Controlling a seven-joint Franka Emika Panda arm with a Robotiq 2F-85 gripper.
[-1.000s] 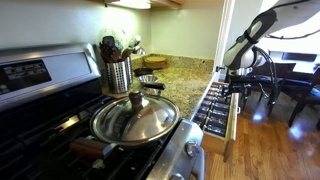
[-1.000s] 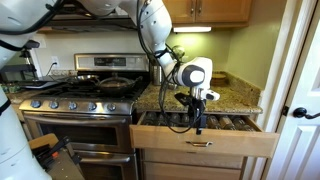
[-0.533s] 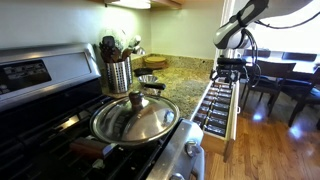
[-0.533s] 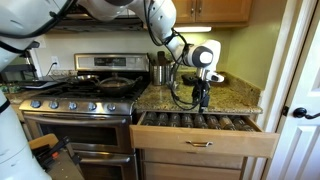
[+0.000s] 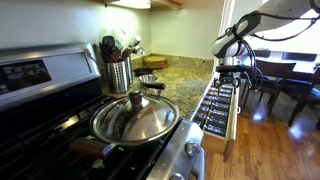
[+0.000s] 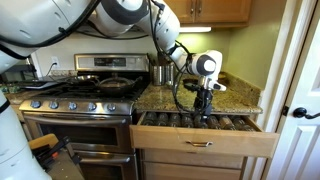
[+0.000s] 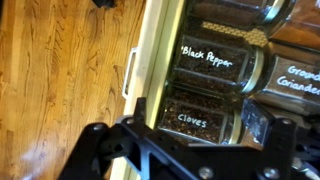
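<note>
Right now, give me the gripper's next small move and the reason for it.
Probably a short descent toward the Cloves jar. The gripper hangs open above the pulled-out drawer, touching nothing. In the wrist view that jar lies nearest it, beside the Black Pepper jar.

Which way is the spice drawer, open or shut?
Open. The drawer sticks out from under the counter, and the wrist view looks down on labelled spice jars lying inside.

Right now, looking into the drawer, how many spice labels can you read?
3: Black Pepper in the middle, Cloves below it, Ground Coriander cut off at right. More may be hidden.
</note>
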